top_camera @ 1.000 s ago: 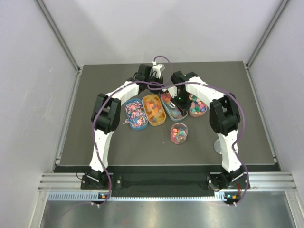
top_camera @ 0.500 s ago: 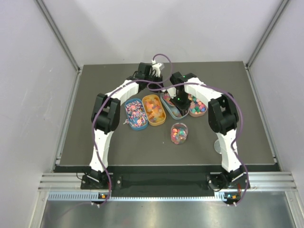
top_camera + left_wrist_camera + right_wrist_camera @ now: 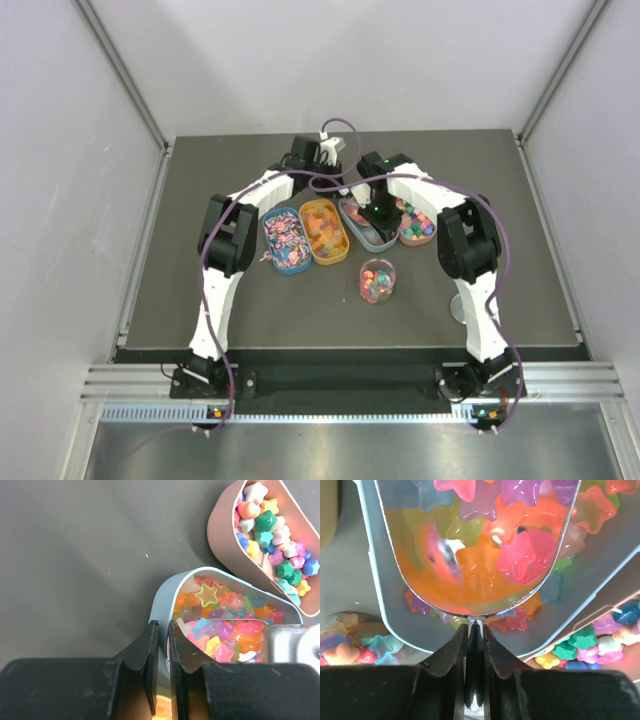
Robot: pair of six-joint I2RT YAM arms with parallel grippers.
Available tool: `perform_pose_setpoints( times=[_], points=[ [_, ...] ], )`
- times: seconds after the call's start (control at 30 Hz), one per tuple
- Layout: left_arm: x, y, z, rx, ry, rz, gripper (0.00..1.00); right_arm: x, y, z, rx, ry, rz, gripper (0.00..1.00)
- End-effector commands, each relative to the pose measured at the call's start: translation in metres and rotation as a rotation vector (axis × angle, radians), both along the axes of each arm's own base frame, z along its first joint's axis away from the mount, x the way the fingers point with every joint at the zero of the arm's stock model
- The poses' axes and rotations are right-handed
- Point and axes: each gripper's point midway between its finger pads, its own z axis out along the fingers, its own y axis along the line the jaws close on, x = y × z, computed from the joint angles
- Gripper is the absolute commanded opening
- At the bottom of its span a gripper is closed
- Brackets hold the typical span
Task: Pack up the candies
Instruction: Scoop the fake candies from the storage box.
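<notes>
Well, candies (image 3: 520,555): tiny glossy translucent stars, likely light, hard, slippery; heaped in the shiny metal scoop (image 3: 420,580) and pale blue oval tray (image 3: 156,605); best scooped, not pinched.
Right jaws: clenched on scoop handle.
Left jaws: gripping tray rim.
Clear round jar (image 3: 377,280): 6 o'clock of tray, on dark worktop (image 3: 260,300).

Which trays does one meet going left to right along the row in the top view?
blue tray → orange tray → pale grey-blue tray → pink tray
</notes>
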Motion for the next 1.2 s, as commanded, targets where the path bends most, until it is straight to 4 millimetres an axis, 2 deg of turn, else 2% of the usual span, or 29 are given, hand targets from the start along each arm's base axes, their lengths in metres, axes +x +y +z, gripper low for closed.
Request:
perform_pose_setpoints(
  times=[0.0, 0.4, 0.5, 0.53, 0.6, 0.67, 0.77, 0.83, 1.0, 1.13, 1.17],
  points=[
    [0.02, -0.02, 0.045, -0.109, -0.127, -0.031, 0.0, 0.0, 0.004, 0.012, 0.017, -0.029, 0.043, 0.0],
    [0.024, -0.017, 0.03, -0.089, -0.135, -0.037, 0.0, 0.002, -0.002, 0.049, 0.016, -0.094, 0.057, 0.0],
    [0.025, -0.017, 0.027, -0.095, -0.127, -0.035, 0.01, 0.004, -0.003, 0.053, 0.016, -0.107, 0.064, 0.0],
    [0.024, -0.018, 0.028, -0.101, -0.125, -0.036, 0.1, 0.005, -0.003, 0.055, 0.018, -0.111, 0.063, 0.0],
    [0.024, -0.019, 0.031, -0.109, -0.127, -0.04, 0.22, 0.004, -0.004, 0.053, 0.015, -0.105, 0.062, 0.0],
    [0.023, -0.019, 0.042, -0.122, -0.141, -0.045, 0.33, 0.003, -0.004, 0.051, 0.015, -0.102, 0.053, 0.0],
    [0.019, -0.021, 0.067, -0.179, -0.156, -0.076, 0.39, 0.001, -0.005, 0.044, 0.009, -0.09, 0.049, 0.0],
    [0.019, -0.018, 0.084, -0.199, -0.17, -0.07, 0.48, 0.0, -0.007, 0.04, 0.004, -0.082, 0.049, 0.0],
    [0.019, -0.009, 0.119, -0.226, -0.213, -0.056, 0.49, 0.002, -0.01, 0.035, 0.005, -0.086, 0.046, 0.0],
    [0.023, 0.005, 0.143, -0.235, -0.255, -0.028, 0.49, 0.012, -0.007, 0.045, 0.046, -0.158, 0.045, 0.0],
    [0.024, 0.008, 0.147, -0.234, -0.268, -0.023, 0.49, 0.014, -0.007, 0.054, 0.06, -0.19, 0.041, 0.0]
  ],
)
